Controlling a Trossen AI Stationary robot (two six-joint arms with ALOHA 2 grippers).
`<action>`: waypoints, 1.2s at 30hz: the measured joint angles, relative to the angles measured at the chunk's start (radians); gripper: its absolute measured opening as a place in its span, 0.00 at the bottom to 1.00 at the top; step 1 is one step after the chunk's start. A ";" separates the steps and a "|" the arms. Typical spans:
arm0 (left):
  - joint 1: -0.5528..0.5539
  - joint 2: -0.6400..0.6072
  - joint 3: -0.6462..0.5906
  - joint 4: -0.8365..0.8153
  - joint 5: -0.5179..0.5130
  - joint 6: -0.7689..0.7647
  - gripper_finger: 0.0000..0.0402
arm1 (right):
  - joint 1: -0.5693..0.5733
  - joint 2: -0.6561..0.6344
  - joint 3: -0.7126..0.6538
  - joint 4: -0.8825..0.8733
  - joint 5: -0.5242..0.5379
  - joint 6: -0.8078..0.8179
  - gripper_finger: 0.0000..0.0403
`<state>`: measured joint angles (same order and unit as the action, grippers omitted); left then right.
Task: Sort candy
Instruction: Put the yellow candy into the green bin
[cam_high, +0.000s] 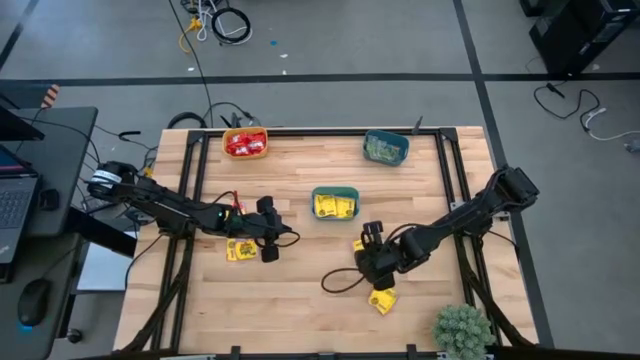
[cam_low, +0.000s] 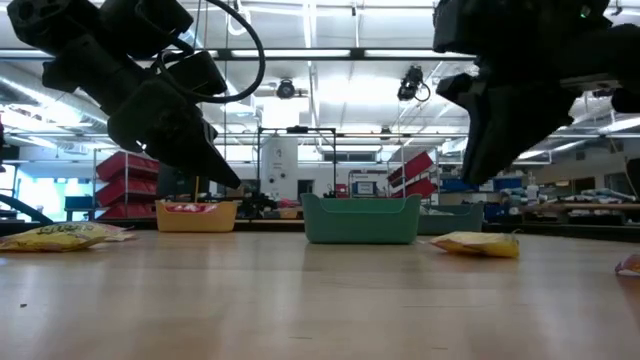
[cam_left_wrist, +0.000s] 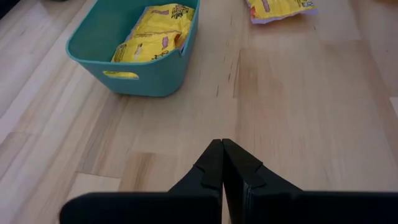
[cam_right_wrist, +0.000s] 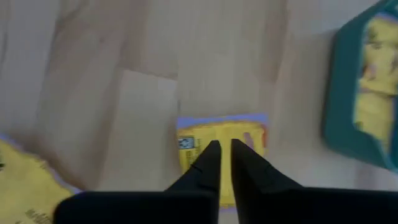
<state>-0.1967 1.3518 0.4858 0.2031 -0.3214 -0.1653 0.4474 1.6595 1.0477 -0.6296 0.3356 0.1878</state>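
Right tool (cam_right_wrist: 221, 149) fingers nearly closed over a yellow candy packet (cam_right_wrist: 221, 140); grip unconfirmed. Left tool (cam_left_wrist: 222, 152) closed, empty. You next carry it to the teal bowl (cam_right_wrist: 348, 99).

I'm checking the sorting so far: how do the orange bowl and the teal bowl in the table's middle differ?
The orange bowl holds red candy; the middle teal bowl holds yellow candy. The orange bowl stands at the table's far edge, the teal one near the centre. Both stand upright, each holding one colour.
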 joint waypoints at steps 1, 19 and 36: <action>0.000 0.000 0.000 0.000 0.000 0.000 0.01 | 0.005 0.005 0.000 0.000 -0.015 0.003 0.08; 0.000 0.000 0.000 0.001 0.000 0.003 0.01 | 0.036 0.177 0.000 0.015 0.038 -0.009 0.17; 0.000 0.000 0.000 0.010 0.000 0.001 0.01 | -0.054 0.038 0.148 -0.073 0.227 -0.130 0.00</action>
<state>-0.1965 1.3518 0.4858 0.2128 -0.3214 -0.1645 0.3930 1.6970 1.1962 -0.7031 0.5626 0.0574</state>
